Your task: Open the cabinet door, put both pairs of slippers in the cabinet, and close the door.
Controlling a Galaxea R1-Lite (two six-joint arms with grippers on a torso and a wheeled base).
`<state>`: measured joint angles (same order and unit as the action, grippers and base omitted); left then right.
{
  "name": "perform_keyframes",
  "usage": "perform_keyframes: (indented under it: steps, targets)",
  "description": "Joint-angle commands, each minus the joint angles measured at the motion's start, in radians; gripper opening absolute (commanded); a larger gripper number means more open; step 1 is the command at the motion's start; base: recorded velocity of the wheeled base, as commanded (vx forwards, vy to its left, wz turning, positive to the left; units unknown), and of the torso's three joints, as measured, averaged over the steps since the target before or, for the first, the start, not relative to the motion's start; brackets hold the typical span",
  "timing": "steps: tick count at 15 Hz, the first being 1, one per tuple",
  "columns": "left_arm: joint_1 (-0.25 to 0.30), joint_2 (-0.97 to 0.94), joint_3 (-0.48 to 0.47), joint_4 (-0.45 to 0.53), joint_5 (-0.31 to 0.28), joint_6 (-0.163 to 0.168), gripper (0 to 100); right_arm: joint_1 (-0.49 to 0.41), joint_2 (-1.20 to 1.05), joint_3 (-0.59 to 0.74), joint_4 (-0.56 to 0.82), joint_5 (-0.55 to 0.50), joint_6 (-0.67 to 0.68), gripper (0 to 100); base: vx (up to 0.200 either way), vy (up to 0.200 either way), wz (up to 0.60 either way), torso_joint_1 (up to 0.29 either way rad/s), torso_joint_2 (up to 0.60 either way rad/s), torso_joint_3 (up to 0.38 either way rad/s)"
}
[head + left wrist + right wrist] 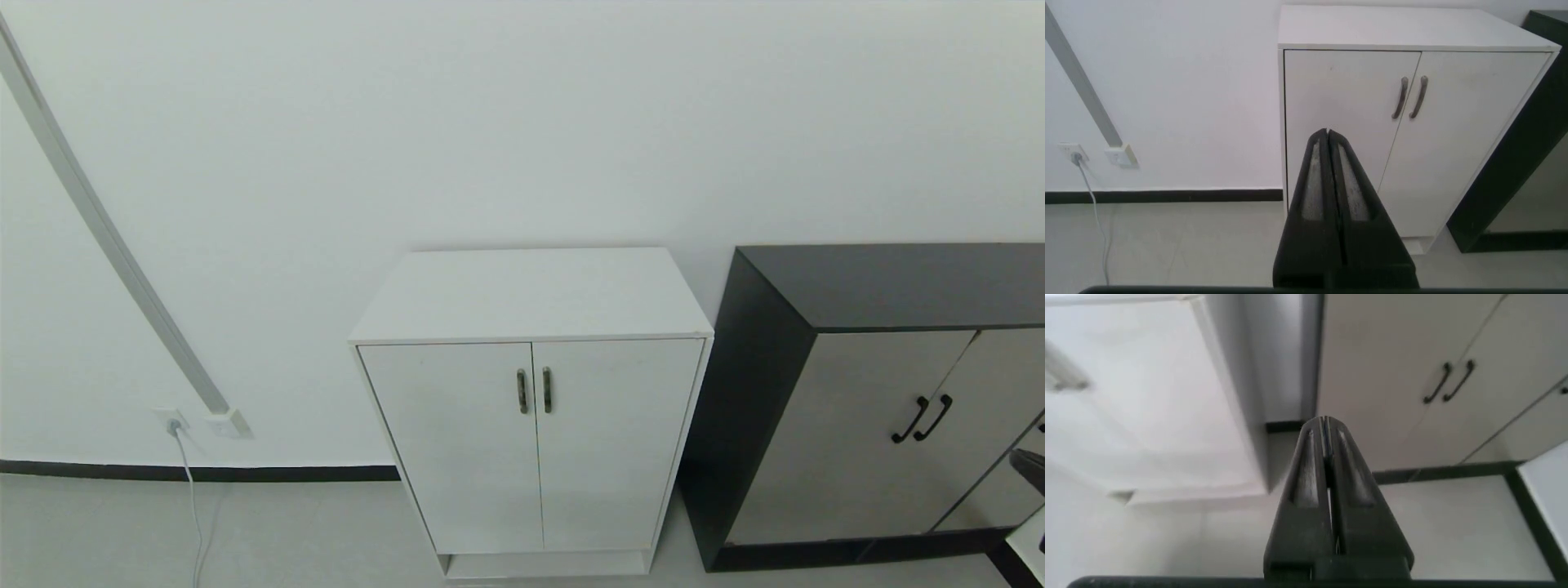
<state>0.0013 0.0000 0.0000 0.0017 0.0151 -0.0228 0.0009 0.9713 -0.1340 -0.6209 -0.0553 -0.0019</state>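
A white two-door cabinet [531,392] stands against the wall with both doors closed. Two dark vertical handles [535,390] sit side by side at the middle seam. In the left wrist view the same cabinet [1413,122] and its handles [1410,97] lie ahead of my left gripper [1327,135], which is shut with nothing in it. My right gripper [1325,423] is also shut and holds nothing; it hangs above the floor, in front of the neighbouring cabinet.
A black cabinet [865,384] with light grey doors and dark handles [922,418] stands right of the white one. On the wall at the left are a socket with a cable [189,490] and a slanted cable duct [98,220]. Grey floor lies before both cabinets.
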Motion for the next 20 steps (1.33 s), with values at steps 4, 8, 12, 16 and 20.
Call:
perform_keyframes:
  steps: [4,8,12,16,20]
  targets:
    - [0.0,0.0,0.0,0.0,0.0,0.0,0,-0.001,-0.361,0.002,0.339,0.077,-0.001,0,0.0,0.0,0.0,0.0,0.0,0.0]
    - [0.0,0.0,0.0,0.0,0.0,0.0,0,0.016,-0.497,0.062,0.497,0.141,-0.004,0,0.0,0.0,0.0,0.0,0.0,0.0]
    - [0.0,0.0,0.0,0.0,0.0,0.0,0,0.065,-0.572,0.134,0.515,0.16,-0.003,0,0.0,0.0,0.0,0.0,0.0,0.0]
    - [0.0,0.002,0.0,0.0,0.0,0.0,0,0.1,-0.637,0.129,0.595,0.164,-0.001,0,0.0,0.0,0.0,0.0,0.0,0.0]
    - [0.0,0.0,0.0,0.0,0.0,0.0,0,0.105,-0.648,0.129,0.596,0.163,0.002,0,0.0,0.0,0.0,0.0,0.0,0.0]
